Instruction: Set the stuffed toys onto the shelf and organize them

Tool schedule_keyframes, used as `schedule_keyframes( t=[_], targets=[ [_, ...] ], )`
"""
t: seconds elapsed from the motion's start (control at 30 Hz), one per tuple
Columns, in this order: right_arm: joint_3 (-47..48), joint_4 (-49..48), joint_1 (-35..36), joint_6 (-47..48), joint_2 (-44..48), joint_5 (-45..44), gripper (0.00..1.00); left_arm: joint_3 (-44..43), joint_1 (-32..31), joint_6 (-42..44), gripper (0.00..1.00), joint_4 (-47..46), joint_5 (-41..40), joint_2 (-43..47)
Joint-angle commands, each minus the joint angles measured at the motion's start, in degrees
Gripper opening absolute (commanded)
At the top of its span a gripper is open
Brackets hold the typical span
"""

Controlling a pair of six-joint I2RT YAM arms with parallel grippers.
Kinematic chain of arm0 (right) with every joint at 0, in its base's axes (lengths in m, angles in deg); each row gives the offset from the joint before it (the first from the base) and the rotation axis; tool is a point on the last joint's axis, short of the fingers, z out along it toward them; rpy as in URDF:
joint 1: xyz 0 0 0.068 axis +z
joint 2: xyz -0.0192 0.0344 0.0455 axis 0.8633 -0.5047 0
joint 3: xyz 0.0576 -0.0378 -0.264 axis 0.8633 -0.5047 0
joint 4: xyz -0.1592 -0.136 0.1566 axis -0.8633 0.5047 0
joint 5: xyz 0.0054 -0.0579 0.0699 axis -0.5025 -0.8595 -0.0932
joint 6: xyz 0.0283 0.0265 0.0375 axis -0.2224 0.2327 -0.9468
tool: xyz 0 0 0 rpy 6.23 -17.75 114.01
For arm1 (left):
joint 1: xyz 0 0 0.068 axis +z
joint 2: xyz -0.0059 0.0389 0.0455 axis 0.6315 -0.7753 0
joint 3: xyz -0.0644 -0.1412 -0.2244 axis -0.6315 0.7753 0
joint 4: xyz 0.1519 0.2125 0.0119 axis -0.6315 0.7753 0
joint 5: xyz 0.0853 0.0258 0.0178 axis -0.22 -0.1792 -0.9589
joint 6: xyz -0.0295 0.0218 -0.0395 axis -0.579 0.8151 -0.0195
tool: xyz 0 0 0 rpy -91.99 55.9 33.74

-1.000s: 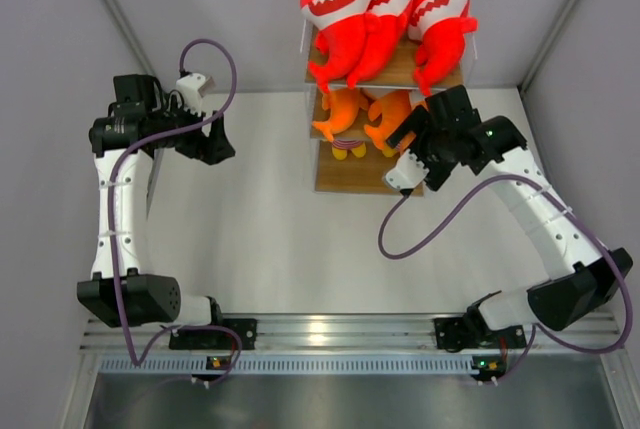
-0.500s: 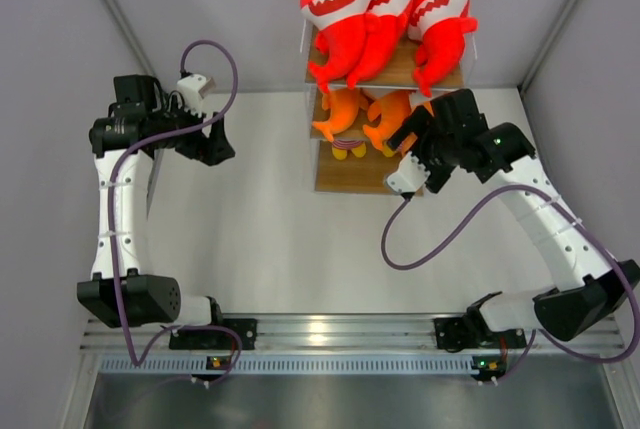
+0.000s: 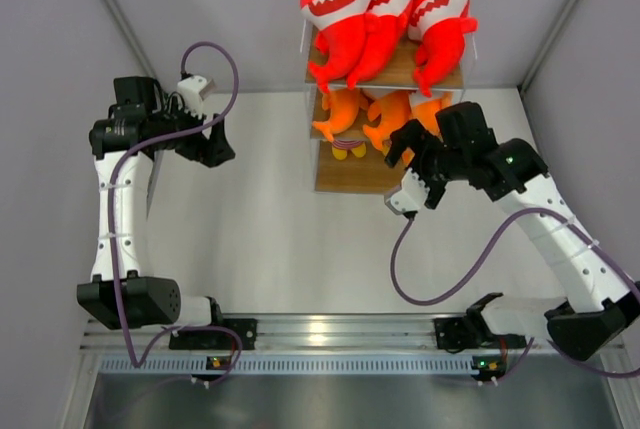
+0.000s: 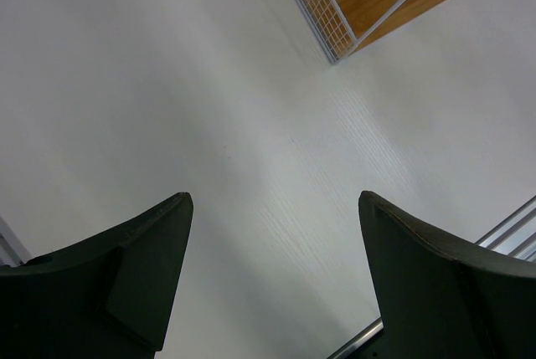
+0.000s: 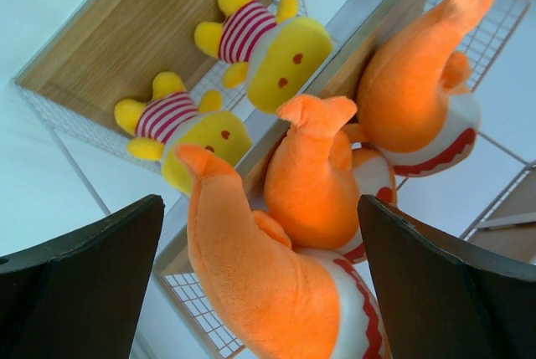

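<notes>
Three red sharks [image 3: 338, 9] [image 3: 385, 29] [image 3: 440, 24] lie side by side on the top board of the shelf [image 3: 350, 177], tails hanging over its front edge; three orange fish [image 5: 251, 275] [image 5: 314, 175] [image 5: 419, 100] crowd the middle tier, tails towards the front; the right end effector [image 3: 428, 131] hangs just beside the shelf's right front corner; in the right wrist view the fish fill the space beyond its fingers; two yellow toys [image 5: 276, 41] [image 5: 188, 129] in striped shirts lie on the lowest board, below and to the left of the fish.

The shelf stands at the far edge of the table [image 3: 270, 219], against the back wall; grey side walls [image 3: 40, 49] close in left and right; the widest bare stretch of table runs between the two arms and in front of the shelf.

The right end effector is spread wide and grips nothing; the left end effector [image 4: 272, 200], well apart from the shelf on the left, is also spread, holding nothing, above bare table, with only the shelf's lowest corner in its view.
</notes>
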Motion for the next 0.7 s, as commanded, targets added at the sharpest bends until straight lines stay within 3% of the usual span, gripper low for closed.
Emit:
schedule_keyframes(
  t=[0.0,0.3,0.43,0.6,0.67],
  targets=[
    [-0.79,0.66,1.75,38.85,3.06,6.42,0.99,0.51,0.36,1.37,0.86,-0.13,1.49,2.18],
    [-1.15,0.75,3.95,35.43,4.55,8.26,0.99,1.66,0.36,1.63,0.86,-0.13,1.93,3.24],
    [-1.15,-6.52,5.88,21.68,5.44,16.78,0.99,2.01,0.36,0.93,0.87,-0.13,1.24,3.15],
    [-3.52,-19.44,10.45,7.94,7.72,15.66,0.99,3.41,0.44,-0.91,0.87,-0.13,-4.47,2.71],
    [-4.83,-29.51,11.77,-4.61,9.03,15.57,0.99,4.9,0.27,-1.0,0.87,-0.22,-5.36,3.15]
  ],
)
